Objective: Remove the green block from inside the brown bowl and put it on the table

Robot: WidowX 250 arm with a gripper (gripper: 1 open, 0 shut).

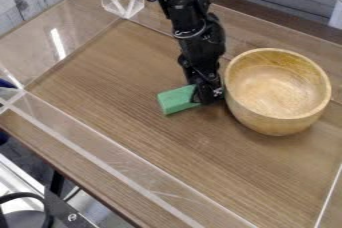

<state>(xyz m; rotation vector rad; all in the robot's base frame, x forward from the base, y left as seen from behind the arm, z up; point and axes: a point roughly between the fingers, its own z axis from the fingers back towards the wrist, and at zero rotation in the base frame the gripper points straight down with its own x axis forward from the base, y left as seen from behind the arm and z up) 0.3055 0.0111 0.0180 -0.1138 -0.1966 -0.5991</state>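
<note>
Arm (185,17) angled down, tool (205,91) at green block (177,101).

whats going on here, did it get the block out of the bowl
Yes. The green block lies flat on the table, just left of the brown bowl, which sits upright and looks empty. One robot arm reaches down from the back, and its gripper points down at the block's right end, right beside the bowl's rim. From this view it is hard to tell whether the gripper has let go of the block or is holding its end.
</note>
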